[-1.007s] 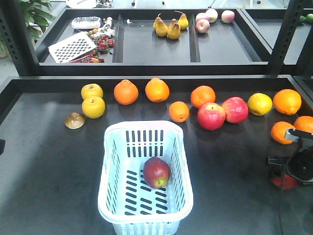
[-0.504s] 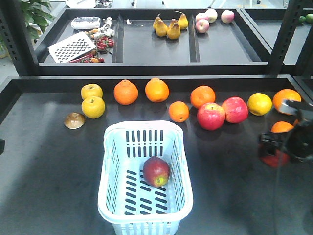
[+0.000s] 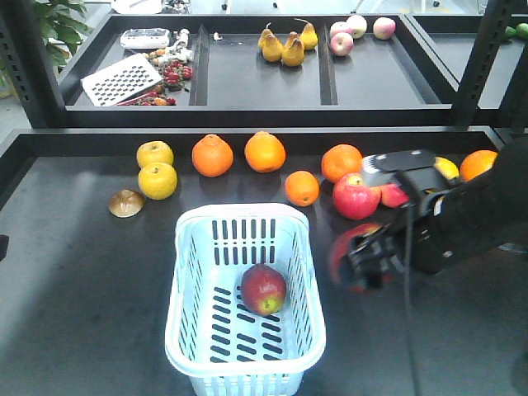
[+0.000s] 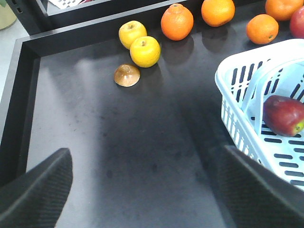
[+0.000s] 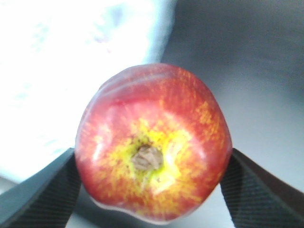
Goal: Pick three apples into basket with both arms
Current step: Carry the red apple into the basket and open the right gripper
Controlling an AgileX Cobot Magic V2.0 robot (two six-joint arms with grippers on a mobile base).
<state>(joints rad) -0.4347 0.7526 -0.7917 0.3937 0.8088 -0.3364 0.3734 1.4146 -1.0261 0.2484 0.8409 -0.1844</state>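
A dark red apple (image 3: 264, 289) lies on the slotted floor of the pale blue-white basket (image 3: 243, 213); the left wrist view shows this apple (image 4: 284, 115) and the basket rim (image 4: 237, 71) too. My right gripper (image 3: 353, 262) hovers just right of the basket, shut on a second red apple (image 5: 153, 147) with a yellow-green patch. In the right wrist view this apple fills the span between the fingers of the right gripper (image 5: 153, 187), and the basket (image 5: 71, 57) is an over-bright blur behind it. My left gripper (image 4: 149, 190) is open over bare tabletop left of the basket.
Behind the basket runs a row of oranges (image 3: 213, 155), two yellow apples (image 3: 157, 180), and pinkish-red apples (image 3: 355, 196). A brown rounded object (image 3: 126, 203) lies at the left. The upper shelf holds pears (image 3: 285, 45) and a white tray (image 3: 121, 80). Raised black edges border the table.
My right arm has swung in from the right edge leftward, carrying the apple up to the basket's right side. The basket and the apple inside it have not moved.
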